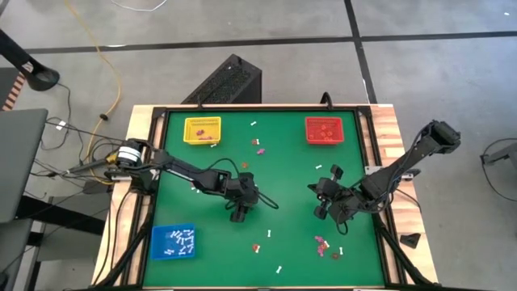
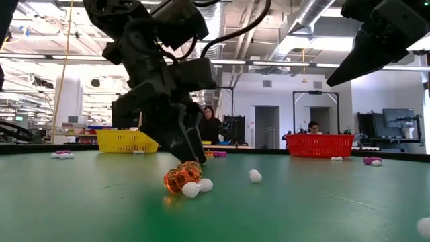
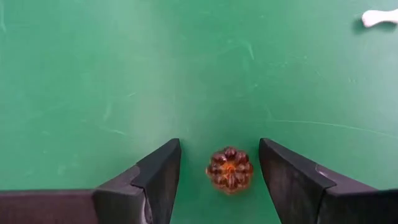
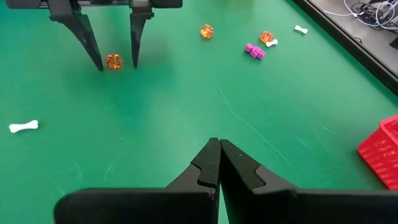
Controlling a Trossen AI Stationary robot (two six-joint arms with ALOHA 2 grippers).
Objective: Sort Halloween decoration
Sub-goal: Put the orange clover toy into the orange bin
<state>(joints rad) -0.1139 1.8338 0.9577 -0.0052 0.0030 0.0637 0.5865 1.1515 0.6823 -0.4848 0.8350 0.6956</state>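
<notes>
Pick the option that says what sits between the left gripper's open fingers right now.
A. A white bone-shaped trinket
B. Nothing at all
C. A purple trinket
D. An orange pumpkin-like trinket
D: in the left wrist view the orange pumpkin-like trinket lies on the green mat between the spread fingers of the left gripper, apart from both; the right wrist view shows the same from across the table.

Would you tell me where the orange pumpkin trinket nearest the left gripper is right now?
The orange pumpkin trinket lies on the green mat, between the open fingers of the left gripper, near the table's middle in the high view.
</notes>
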